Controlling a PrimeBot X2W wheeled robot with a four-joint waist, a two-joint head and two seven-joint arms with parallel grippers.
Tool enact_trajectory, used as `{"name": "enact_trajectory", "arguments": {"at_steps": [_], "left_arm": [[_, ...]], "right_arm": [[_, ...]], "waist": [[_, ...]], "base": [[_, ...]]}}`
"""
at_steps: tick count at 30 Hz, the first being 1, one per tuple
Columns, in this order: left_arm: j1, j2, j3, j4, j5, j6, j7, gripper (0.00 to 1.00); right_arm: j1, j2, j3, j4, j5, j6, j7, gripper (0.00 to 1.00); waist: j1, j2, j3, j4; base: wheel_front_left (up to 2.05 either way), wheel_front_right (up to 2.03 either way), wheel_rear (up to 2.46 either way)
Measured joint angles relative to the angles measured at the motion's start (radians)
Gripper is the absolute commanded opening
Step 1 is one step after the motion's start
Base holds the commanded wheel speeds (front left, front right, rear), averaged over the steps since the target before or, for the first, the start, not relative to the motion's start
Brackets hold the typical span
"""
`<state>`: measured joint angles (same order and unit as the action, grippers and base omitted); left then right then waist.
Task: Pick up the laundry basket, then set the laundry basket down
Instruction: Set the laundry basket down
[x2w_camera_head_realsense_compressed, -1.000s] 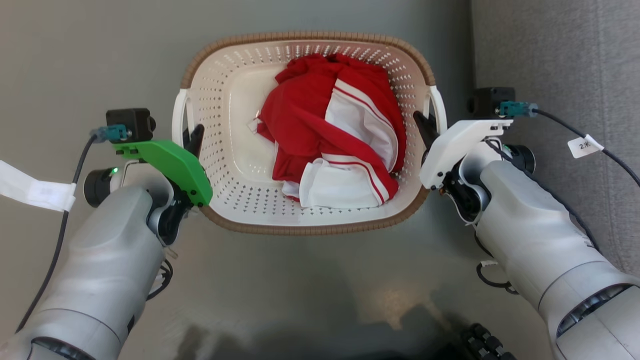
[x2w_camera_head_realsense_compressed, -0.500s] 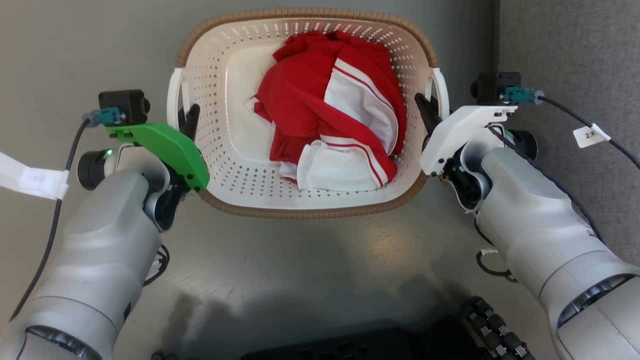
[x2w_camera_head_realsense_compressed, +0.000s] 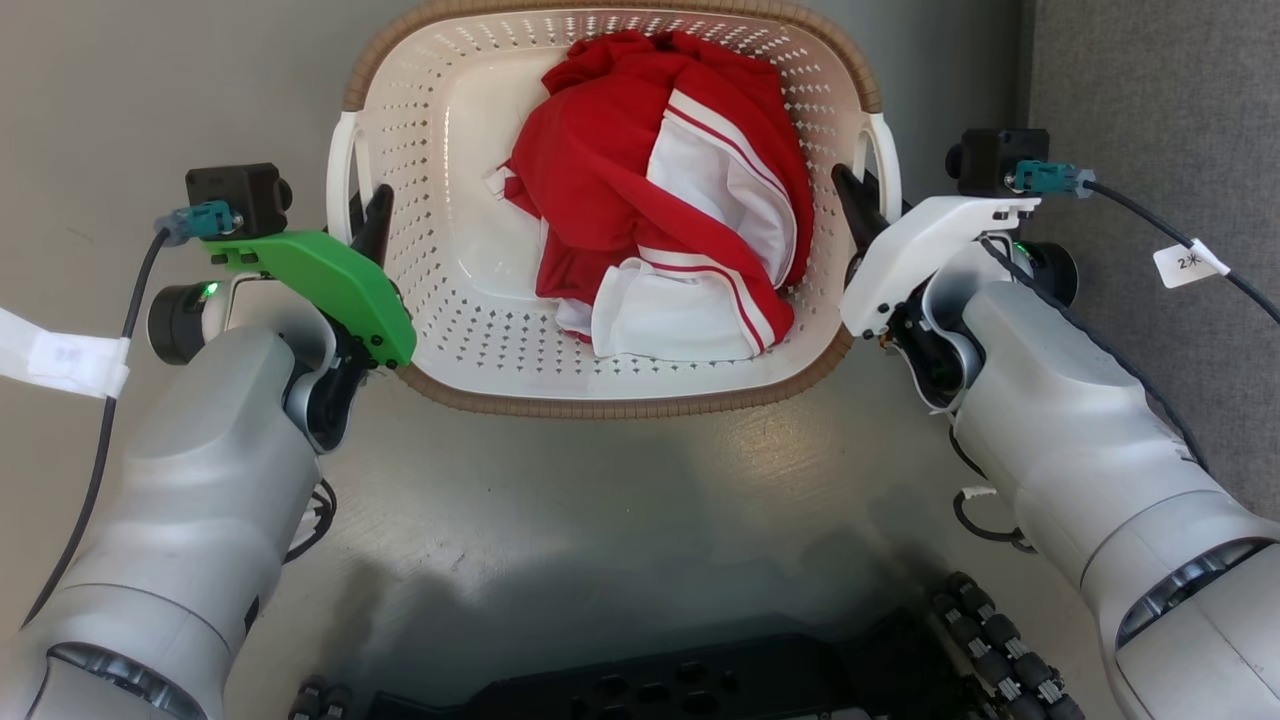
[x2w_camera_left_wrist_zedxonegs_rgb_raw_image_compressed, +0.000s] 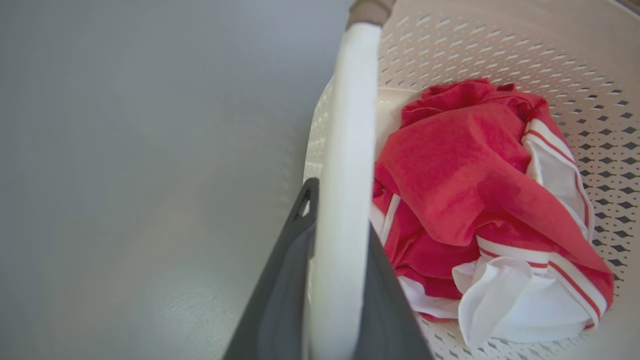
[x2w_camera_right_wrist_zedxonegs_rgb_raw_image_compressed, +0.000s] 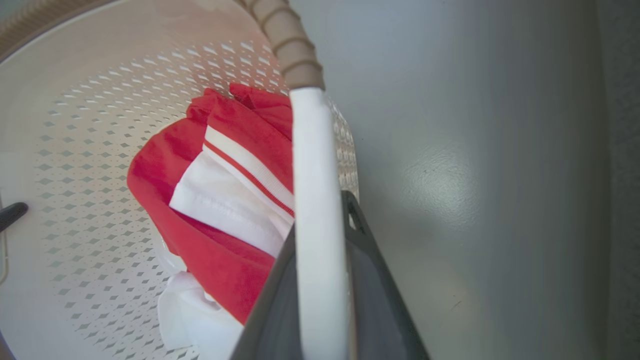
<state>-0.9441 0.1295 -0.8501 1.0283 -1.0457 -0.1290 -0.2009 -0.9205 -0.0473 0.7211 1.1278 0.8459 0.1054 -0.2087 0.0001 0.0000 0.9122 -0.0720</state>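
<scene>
1. We're looking at the laundry basket (x2w_camera_head_realsense_compressed: 450, 150) sitting straight ahead of the robot over the grey floor (x2w_camera_head_realsense_compressed: 640, 520), pinned between both arms. The left gripper (x2w_camera_head_realsense_compressed: 365, 220) is clamping the left handle (x2w_camera_left_wrist_zedxonegs_rgb_raw_image_compressed: 345, 150) and the right gripper (x2w_camera_head_realsense_compressed: 865, 205) is clamping the right handle (x2w_camera_right_wrist_zedxonegs_rgb_raw_image_compressed: 312, 175). We can't tell if the base is touching the floor or not.
2. What's worrying us: those white bars are looking thin and smooth, so they could be sliding between the dark fingers (x2w_camera_left_wrist_zedxonegs_rgb_raw_image_compressed: 280, 300). The basket could then be swinging around the two grip points and dipping at the front or back.
3. If the arms aren't moving in step, the basket is getting twisted and one handle may be popping free.
4. The red and white garment (x2w_camera_head_realsense_compressed: 650, 200) is lying bunched toward the right half, so that side is probably carrying more weight. A tilt could be spilling it out.
5. The right arm is working just beside a grey textured panel (x2w_camera_head_realsense_compressed: 1150, 80), so its cable may be snagging there.
6. Writing: the cable tag (x2w_camera_head_realsense_compressed: 1180, 265) is showing a "2" plus a star-like mark. The white tape (x2w_camera_head_realsense_compressed: 60, 360) on the left cable is too faint to read. We're not spotting any brand.
</scene>
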Motion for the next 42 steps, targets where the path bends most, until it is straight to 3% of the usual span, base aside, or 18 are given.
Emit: {"name": "enact_trajectory", "arguments": {"at_steps": [14,15,16,17,42], "left_arm": [[-0.017,0.004,-0.021,0.000,-0.013,0.000,-0.020,0.00],[-0.018,0.005,-0.022,0.001,-0.016,0.000,-0.020,0.31],[-0.018,0.006,-0.021,0.001,-0.019,0.000,-0.022,0.78],[-0.020,0.008,-0.021,0.001,-0.021,0.000,-0.022,1.00],[-0.017,0.013,-0.065,0.021,-0.038,0.000,-0.042,1.00]], "right_arm": [[-0.015,-0.003,0.011,0.001,0.009,0.003,-0.012,0.00],[-0.015,-0.002,0.012,0.002,0.011,0.004,-0.016,0.27],[-0.015,-0.003,0.012,0.006,0.016,0.009,-0.017,0.72],[-0.015,-0.005,0.012,0.008,0.020,0.009,-0.017,1.00],[-0.010,-0.015,0.022,0.025,0.064,0.009,-0.030,1.00]], "waist": [[0.0000,0.0000,0.012,0.003],[0.0000,0.0000,0.013,0.003],[0.0000,0.0000,0.013,0.003],[0.0000,0.0000,0.013,0.003],[-0.0001,0.0000,-0.060,0.006]], "base": [[0.00,0.00,0.00],[0.00,0.00,0.00],[0.00,0.00,0.00],[0.00,0.00,0.00],[0.00,0.00,0.00]]}}
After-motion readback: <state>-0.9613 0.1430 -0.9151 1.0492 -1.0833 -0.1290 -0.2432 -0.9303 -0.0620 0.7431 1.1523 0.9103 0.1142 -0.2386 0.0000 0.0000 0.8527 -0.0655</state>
